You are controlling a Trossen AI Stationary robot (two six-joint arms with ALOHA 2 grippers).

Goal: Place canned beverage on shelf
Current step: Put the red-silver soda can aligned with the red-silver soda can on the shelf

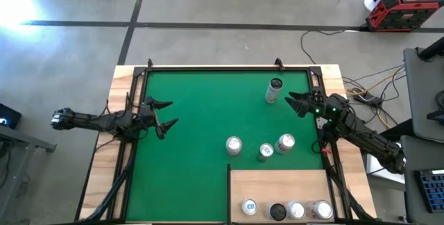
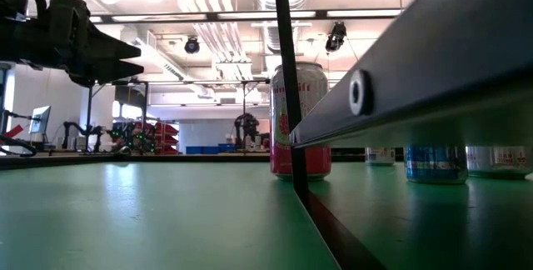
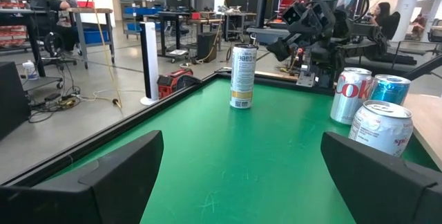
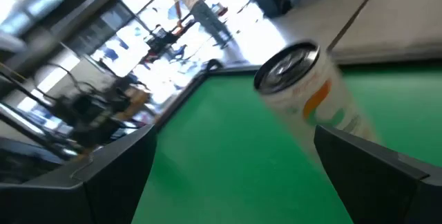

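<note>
Right gripper wide open, empty, just beside tall can at mat's far side, shelf well apart; thin slick wall, probably dents—grab mid-body, light squeeze; left gripper open, idle.

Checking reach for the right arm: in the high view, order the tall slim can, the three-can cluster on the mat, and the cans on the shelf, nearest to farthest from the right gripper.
From the right gripper, open at the mat's right side:
1. Tall slim can, just to its left.
2. Three-can cluster, mid-mat, nearer the shelf.
3. Cans on the shelf, lined along the wooden shelf at its front edge.
</note>
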